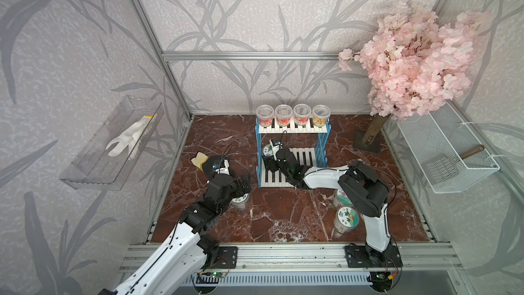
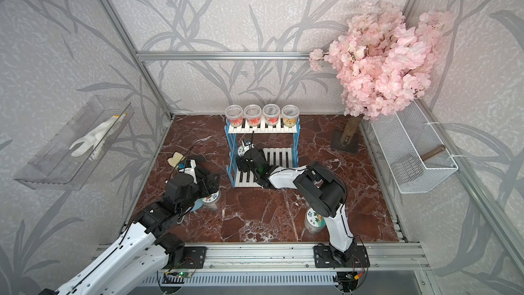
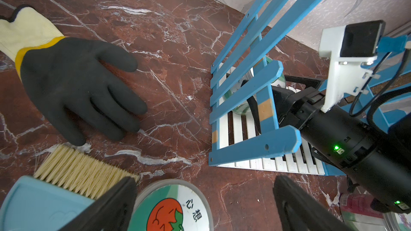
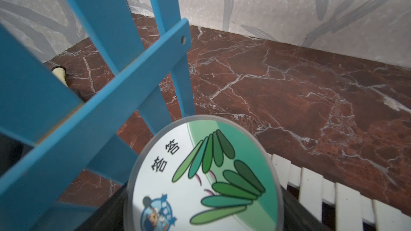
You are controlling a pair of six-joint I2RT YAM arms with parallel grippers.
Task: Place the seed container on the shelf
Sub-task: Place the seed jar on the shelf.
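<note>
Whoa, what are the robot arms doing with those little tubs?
The right gripper is shut on a seed container with green leaves on its lid, and holds it inside the lower tier of the blue and white shelf, beside a side frame. I can't tell if it is resting on the slats yet. Four clear cups stand on the top tier. The left gripper hangs open over a tomato-lid container on the table, next to a brush and a black glove.
</note>
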